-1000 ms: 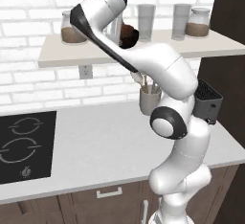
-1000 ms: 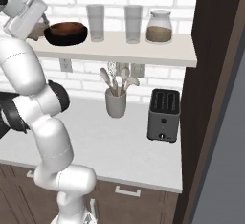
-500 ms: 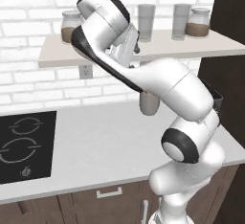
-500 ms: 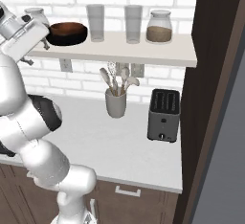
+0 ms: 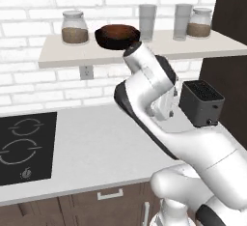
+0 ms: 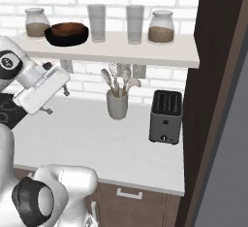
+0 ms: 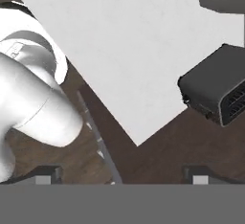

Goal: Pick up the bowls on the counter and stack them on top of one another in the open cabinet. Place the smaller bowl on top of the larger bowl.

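Note:
The smaller bowl [image 5: 117, 29], reddish-brown, sits nested inside the larger bowl [image 5: 116, 42], black, on the open cabinet [image 5: 159, 51], a pale wall shelf. The right base view shows the same stack, brown bowl [image 6: 68, 27] in black bowl [image 6: 66, 40], at the shelf's [image 6: 145, 52] left part. My gripper [image 6: 55, 102] hangs well below the shelf, over the counter [image 6: 92, 134], and faces down. In the hand view the gripper [image 7: 123, 175] is open, its tips wide apart with nothing between them. Below it lies the counter's [image 7: 119, 36] front edge.
Two glasses [image 6: 97, 22] and two jars [image 6: 161, 27] share the shelf. A grey utensil cup [image 6: 117, 105] and a dark toaster [image 6: 166, 117] stand on the counter. The black hob [image 5: 24, 148] is at the left. A tall dark cabinet [image 6: 213, 100] closes the right side.
My hand has left the bowls on the shelf, swung down and back, and now points at the counter. The stacked bowls stay where they were.

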Available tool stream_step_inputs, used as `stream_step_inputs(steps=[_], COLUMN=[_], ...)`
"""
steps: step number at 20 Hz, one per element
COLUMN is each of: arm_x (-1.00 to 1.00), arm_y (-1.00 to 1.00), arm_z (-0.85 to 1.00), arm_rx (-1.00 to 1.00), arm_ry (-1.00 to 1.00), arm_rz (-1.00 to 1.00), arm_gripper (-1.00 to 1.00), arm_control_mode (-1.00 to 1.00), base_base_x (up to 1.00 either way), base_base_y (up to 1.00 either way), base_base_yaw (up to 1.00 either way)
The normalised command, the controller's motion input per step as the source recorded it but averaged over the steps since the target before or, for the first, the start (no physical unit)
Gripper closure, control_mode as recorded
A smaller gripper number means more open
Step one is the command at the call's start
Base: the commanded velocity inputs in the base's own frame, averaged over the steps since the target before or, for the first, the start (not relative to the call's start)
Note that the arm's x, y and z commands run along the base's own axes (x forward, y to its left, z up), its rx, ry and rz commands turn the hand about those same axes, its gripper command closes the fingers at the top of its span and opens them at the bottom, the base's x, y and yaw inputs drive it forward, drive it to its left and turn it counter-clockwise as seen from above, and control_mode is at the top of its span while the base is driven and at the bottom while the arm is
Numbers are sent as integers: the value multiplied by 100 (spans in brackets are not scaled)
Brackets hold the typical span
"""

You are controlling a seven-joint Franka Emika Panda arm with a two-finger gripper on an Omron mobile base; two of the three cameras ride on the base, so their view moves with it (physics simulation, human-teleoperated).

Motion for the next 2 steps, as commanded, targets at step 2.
stream_step_inputs(steps=[2], arm_x=[-100], arm_y=[-100], arm_z=[-100], arm_rx=[6], arm_ry=[-18], arm_rz=[12], arm_gripper=[-100], arm_control_mode=[-100], base_base_x=[0], base_base_y=[0], base_base_yaw=[0])
